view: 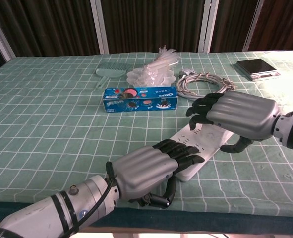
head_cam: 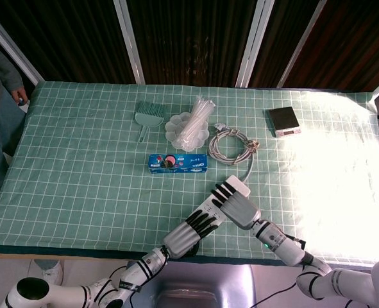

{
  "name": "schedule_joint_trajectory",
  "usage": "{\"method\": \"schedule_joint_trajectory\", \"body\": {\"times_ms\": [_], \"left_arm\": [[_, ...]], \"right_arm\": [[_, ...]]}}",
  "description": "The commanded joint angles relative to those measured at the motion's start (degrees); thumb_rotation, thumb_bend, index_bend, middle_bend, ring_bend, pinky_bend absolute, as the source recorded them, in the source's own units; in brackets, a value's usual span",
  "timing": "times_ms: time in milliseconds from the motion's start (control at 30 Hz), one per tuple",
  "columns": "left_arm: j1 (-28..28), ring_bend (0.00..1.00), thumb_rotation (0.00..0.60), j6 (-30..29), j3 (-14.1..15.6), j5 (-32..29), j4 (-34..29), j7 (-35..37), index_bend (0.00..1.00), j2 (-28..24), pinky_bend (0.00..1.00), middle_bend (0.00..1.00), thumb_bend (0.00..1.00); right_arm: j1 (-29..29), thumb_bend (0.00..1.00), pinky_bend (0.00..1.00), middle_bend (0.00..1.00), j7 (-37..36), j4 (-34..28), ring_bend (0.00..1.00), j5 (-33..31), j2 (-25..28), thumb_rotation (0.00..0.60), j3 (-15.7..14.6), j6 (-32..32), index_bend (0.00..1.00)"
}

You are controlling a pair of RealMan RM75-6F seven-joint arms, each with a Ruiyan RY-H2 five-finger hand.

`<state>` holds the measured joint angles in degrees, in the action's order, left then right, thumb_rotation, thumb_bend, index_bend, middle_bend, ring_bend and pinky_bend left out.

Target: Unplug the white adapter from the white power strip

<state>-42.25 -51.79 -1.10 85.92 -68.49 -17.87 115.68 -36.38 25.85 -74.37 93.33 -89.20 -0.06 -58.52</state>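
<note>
- While I looked down from the head view, the white power strip point(head_cam: 222, 197) lay slantwise on the green checked tablecloth point(head_cam: 80, 160) near the front edge, a long smooth plastic bar, mostly covered by both hands. The left hand point(head_cam: 190, 231), grey-shelled with black fingers, lay flat on its near end; the right hand point(head_cam: 235, 203) covered the far end, fingers bent over it. I could not pick out the white adapter here.
- Beyond the strip sat a blue biscuit box point(head_cam: 177, 163), a loose coil of pale cable point(head_cam: 229, 144), a scalloped white dish point(head_cam: 184, 128) with clear straws, a green brush point(head_cam: 148, 117) and a small scale point(head_cam: 284, 121).
- From the chest view, the left hand point(view: 148, 171) pressed its fingers point(view: 183, 151) on the power strip point(view: 205, 142), thumb tucked under the edge, gripping nothing.
- The right hand point(view: 233, 119) hung over the far end, its fingers point(view: 202, 113) curled downward; whether they held the adapter I could not tell, as it was hidden.
</note>
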Motion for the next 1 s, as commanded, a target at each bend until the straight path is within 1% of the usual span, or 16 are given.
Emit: {"method": "schedule_joint_trajectory", "body": {"times_ms": [33,300,400,567,767,1000], "left_arm": [[-0.1,0.0,0.382,0.0,-0.1,-0.1,0.2,-0.1,0.0,0.1,0.04,0.0,0.87],[0.0,0.0,0.378,0.0,0.2,-0.1,0.6,-0.2,0.0,0.6,0.04,0.0,0.87],[0.2,0.0,0.382,-0.3,0.5,0.1,0.4,-0.4,0.0,0.8,0.04,0.0,0.87],[0.1,0.0,0.381,-0.3,0.3,0.1,0.9,-0.5,0.0,1.0,0.04,0.0,0.87],[0.2,0.0,0.381,-0.6,0.7,0.3,1.2,-0.7,0.0,1.1,0.04,0.0,0.86],[0.6,0.0,0.381,-1.1,1.4,0.9,1.9,-1.2,0.0,1.1,0.04,0.0,0.86]], "right_arm": [[0.1,0.37,0.27,0.24,0.2,0.0,0.15,-0.3,-0.2,0.6,0.1,-0.1,0.42],[0.1,0.38,0.31,0.28,0.1,0.5,0.19,-0.4,-0.9,0.6,0.1,-0.6,0.47],[0.1,0.38,0.33,0.3,-0.2,0.9,0.22,0.0,-1.2,0.6,-0.1,-1.0,0.51],[0.2,0.39,0.4,0.37,-0.8,1.1,0.3,0.3,-1.3,0.6,-0.1,-1.8,0.6],[0.4,0.43,0.46,0.43,-1.4,1.0,0.36,0.3,-1.2,0.6,-0.3,-2.3,0.68],[0.6,0.43,0.53,0.52,-3.0,0.8,0.48,0.4,-1.2,0.6,-0.3,-3.0,0.78]]}}
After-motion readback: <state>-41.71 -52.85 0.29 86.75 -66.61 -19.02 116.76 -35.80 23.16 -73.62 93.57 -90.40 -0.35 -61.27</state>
